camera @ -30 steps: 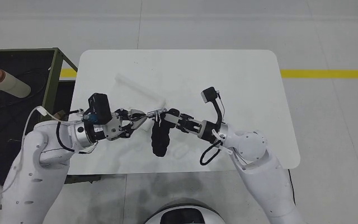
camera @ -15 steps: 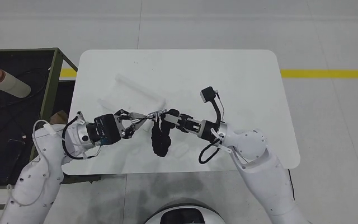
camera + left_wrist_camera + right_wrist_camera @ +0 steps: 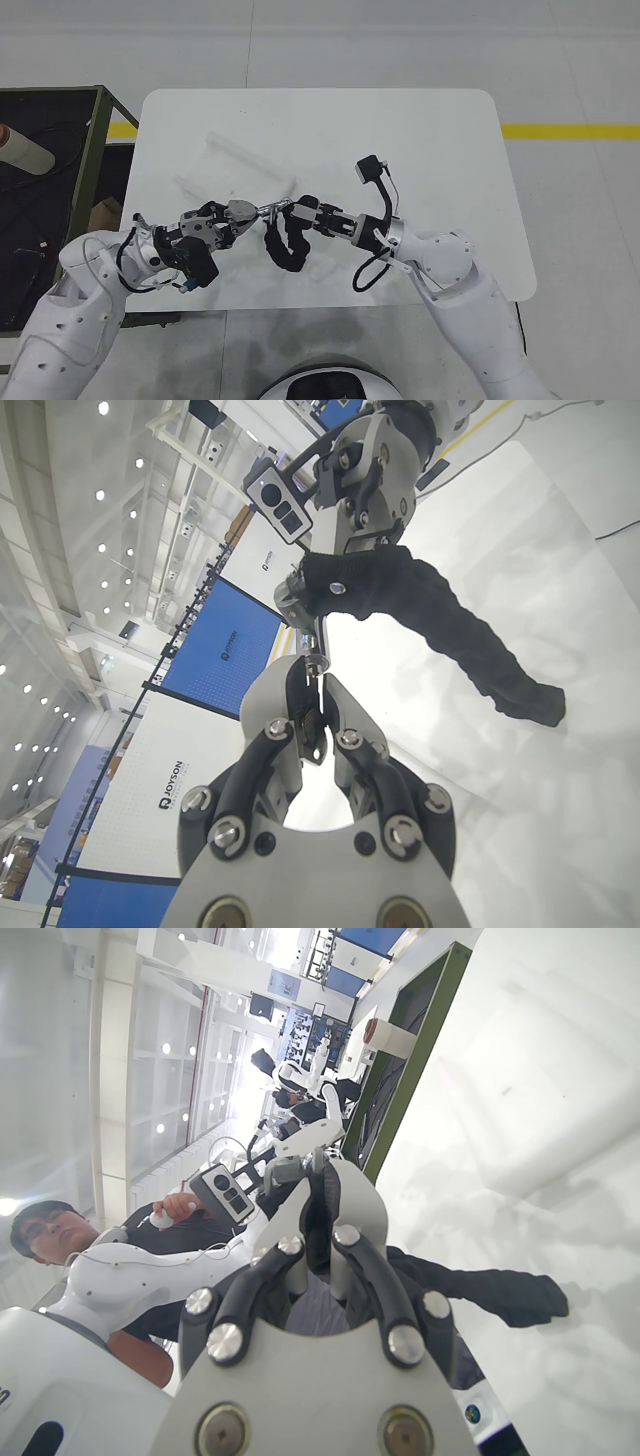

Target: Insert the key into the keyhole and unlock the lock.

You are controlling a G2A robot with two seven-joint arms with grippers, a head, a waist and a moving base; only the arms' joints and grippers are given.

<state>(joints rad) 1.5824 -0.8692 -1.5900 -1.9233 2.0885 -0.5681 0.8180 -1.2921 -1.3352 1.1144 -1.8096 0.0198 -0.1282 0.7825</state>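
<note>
The small silver key [image 3: 312, 720] sits pinched in the closed left hand [image 3: 312, 674], its tip at the metal end of the black fabric-sleeved cable lock [image 3: 435, 625], which the right hand [image 3: 322, 1178] clamps over the white tabletop [image 3: 430, 140]; beside it, a green-framed cart [image 3: 93, 140] holds cables [image 3: 45, 135] and a pale roll [image 3: 25, 150]

loc: robotics lab hall | blue partitions [image 3: 220, 655], ceiling lts [image 3: 102, 495] — yellow floor line [image 3: 570, 131]

Top view straight down over table [image 3: 450, 130]; 2 close, opposed wrist views sharing the black-sleeved lock [image 3: 440, 620].
</note>
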